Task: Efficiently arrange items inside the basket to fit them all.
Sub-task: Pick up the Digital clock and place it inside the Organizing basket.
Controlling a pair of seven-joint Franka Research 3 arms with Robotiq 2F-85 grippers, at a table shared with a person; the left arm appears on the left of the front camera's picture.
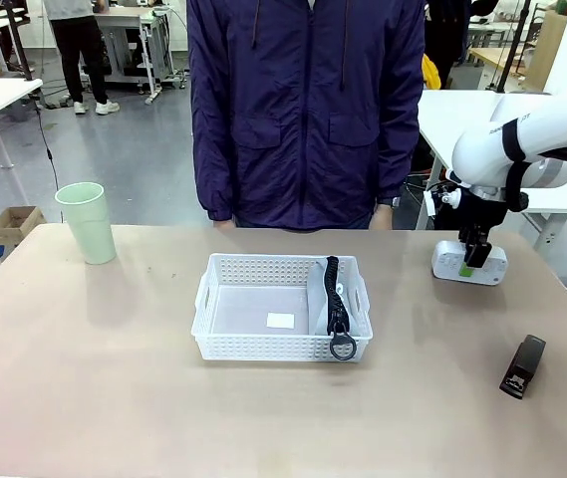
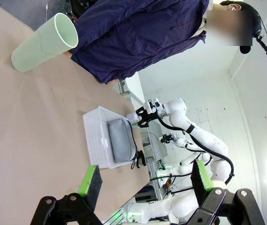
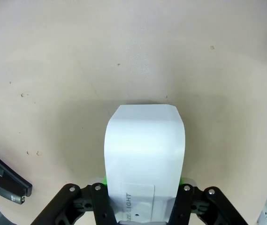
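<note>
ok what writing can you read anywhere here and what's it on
"ZE LIGHT": end of a cut-off label on the small white box.
Marking on the right arm: too small to read.
White slip in the basket: nothing legible.
Tag on the black stapler: too small.
</note>
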